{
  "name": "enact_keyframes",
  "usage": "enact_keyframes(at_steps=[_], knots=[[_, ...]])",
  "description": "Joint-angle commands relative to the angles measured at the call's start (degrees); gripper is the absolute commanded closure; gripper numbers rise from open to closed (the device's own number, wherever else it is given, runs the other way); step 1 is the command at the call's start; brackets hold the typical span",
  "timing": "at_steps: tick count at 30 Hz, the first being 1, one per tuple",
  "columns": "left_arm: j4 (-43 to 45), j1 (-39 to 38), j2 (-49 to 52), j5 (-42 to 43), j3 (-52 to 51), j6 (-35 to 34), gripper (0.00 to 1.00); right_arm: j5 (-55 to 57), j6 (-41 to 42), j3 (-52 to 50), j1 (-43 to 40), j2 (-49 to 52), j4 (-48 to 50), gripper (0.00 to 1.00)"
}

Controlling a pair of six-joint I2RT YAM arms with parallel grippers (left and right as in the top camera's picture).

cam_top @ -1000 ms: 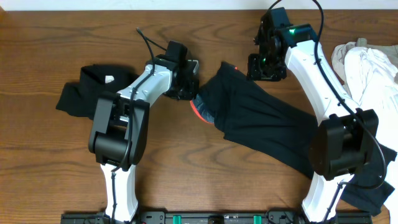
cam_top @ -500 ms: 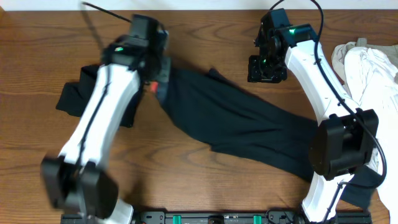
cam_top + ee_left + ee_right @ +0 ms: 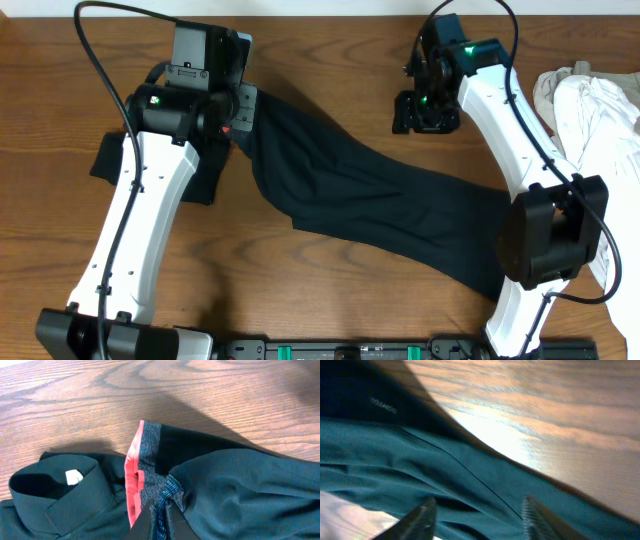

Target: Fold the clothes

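Black collared shirt (image 3: pixel 112 160): left side of the overhead frame, lying flat on the wooden table (image 3: pixel 330 50) and partly hidden beneath the left arm (image 3: pixel 140 230). In the left wrist view its collar (image 3: pixel 55 492) fills the lower left, with a white tag (image 3: pixel 74 476) inside.
Left gripper (image 3: pixel 238 108): upper left of centre in the overhead frame, at the top end of the trousers. In the left wrist view its fingers (image 3: pixel 176 525) sit at the bottom edge, pinched nearly together with bunched waistband cloth between them.
Waistband (image 3: pixel 142 467): orange-red edge and grey band, running from mid-frame down to the bottom of the left wrist view, lying against the shirt.
Navy-black trousers (image 3: pixel 380 205): stretched on a diagonal from upper left of centre to the lower right, where they pass under the right arm (image 3: pixel 530 150).
Right gripper (image 3: pixel 424 112): upper right of centre, over bare wood just above the trousers' upper edge. In the right wrist view its fingers (image 3: pixel 422 517) are spread wide with nothing between them, and dark cloth lies below.
White and beige pieces (image 3: pixel 590 110): heaped at the right edge, apart from the right gripper.
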Motion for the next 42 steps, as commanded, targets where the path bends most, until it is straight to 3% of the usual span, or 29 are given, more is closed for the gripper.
enact_keyframes(at_steps=[1, 12, 18, 23, 31, 42], knots=[[-0.39, 0.15, -0.81, -1.73, 0.68, 0.92, 0.94, 6.54, 4.31, 0.26, -2.27, -0.68, -2.19, 0.42], [-0.48, 0.15, -0.83, -3.34, 0.68, 0.81, 0.94, 7.93, 8.22, -1.42, -16.46, -0.57, -12.22, 0.40], [0.57, 0.20, -0.83, -5.88, 0.68, 0.72, 0.94, 4.90, 2.43, -6.19, -21.99, -0.59, -14.34, 0.40], [0.55, 0.20, -0.83, -7.02, 0.68, 0.72, 0.94, 2.58, -1.73, -12.26, -22.34, -0.59, -14.36, 0.38], [1.62, 0.83, -0.83, -18.93, 0.68, -4.24, 0.94, 4.74, -2.49, -18.36, -22.43, -0.59, -12.59, 0.35], [2.08, 4.94, -0.83, -21.27, 0.68, -10.49, 0.94, 9.51, 1.03, -21.90, -23.71, -0.59, -9.55, 0.28]])
